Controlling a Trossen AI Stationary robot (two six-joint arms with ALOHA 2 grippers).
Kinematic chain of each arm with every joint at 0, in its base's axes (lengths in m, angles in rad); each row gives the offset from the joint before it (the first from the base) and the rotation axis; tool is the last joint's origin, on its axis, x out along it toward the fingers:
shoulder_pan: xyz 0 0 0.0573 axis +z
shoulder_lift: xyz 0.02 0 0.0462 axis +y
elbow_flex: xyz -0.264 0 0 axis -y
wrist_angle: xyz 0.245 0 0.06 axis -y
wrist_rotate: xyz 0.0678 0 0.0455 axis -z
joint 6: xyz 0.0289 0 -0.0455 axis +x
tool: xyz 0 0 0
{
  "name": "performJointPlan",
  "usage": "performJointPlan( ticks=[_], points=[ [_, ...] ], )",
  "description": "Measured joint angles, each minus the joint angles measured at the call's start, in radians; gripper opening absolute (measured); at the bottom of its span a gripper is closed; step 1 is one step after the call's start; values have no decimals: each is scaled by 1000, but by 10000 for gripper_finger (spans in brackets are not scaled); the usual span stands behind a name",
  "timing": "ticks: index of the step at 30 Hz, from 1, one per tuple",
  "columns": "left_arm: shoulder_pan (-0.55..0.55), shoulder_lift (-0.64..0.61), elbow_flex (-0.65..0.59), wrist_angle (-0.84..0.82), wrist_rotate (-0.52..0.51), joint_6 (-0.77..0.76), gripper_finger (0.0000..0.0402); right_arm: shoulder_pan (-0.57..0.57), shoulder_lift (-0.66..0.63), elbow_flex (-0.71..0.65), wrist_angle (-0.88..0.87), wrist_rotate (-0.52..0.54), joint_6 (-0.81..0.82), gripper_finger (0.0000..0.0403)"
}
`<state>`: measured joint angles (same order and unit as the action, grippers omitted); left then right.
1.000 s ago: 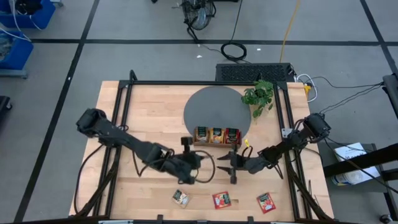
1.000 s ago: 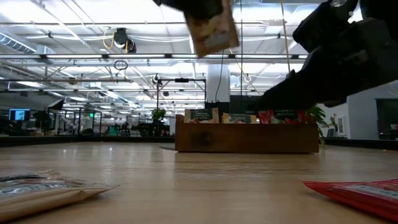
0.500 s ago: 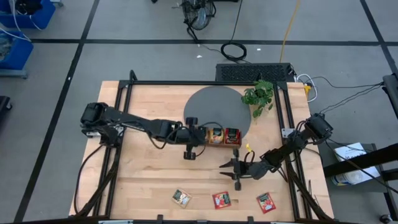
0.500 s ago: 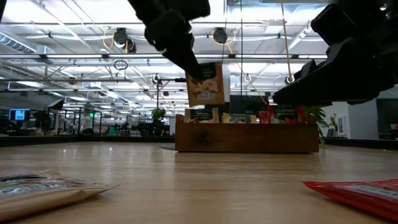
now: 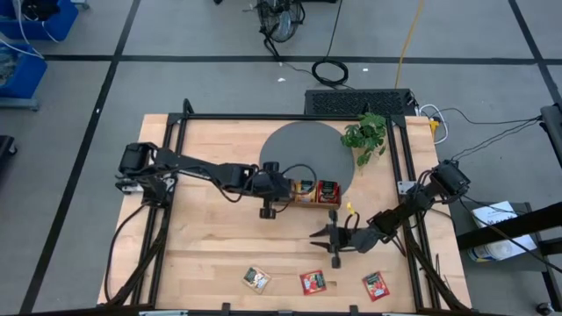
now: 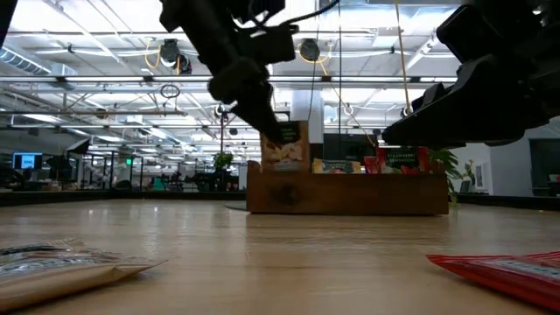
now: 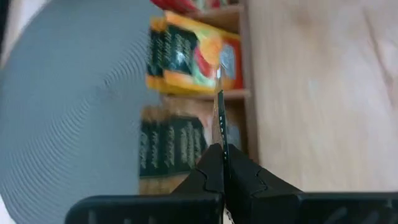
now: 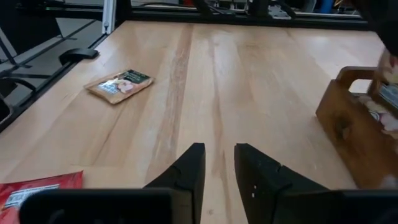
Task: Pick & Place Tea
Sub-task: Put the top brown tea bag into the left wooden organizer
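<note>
Bright overhead room lighting; left wrist view blurred; shadows soft.

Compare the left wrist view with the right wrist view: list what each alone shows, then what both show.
Only the left wrist view: the left pincer shut on a beige sachet held edge-on above the tray's slots, orange-yellow sachets filed inside, and the grey round mat.

Only the right wrist view: the right pincer, empty above bare table, a loose beige sachet and a red sachet.

Both: the wooden tray.
</note>
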<state>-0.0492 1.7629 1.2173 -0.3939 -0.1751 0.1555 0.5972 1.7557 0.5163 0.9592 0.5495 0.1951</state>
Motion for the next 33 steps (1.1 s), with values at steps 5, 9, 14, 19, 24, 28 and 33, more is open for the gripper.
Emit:
performJointPlan(
  ticks=[5, 9, 14, 19, 24, 28, 33],
  points=[
    [5, 43, 2, 4, 4, 0, 3, -1, 0, 0, 0, 0, 2, 73],
    [5, 76, 2, 11, 17, 1, 4, -1, 0, 0, 2, 0, 2, 73],
    [11, 78, 2, 7, 19, -9, 17, -1, 0, 0, 2, 0, 2, 73],
    [5, 68, 2, 8, 22, -10, 52, -1, 0, 0, 3, 0, 2, 73],
    [-6, 69, 2, 6, 21, -15, 113, -1, 0, 0, 8, 0, 2, 73],
    [-2, 69, 2, 4, -5, -23, 162, -1, 0, 0, 8, 0, 2, 73],
    [6, 69, 12, 3, -140, -33, 207, -1, 0, 0, 8, 0, 2, 73]
  ],
)
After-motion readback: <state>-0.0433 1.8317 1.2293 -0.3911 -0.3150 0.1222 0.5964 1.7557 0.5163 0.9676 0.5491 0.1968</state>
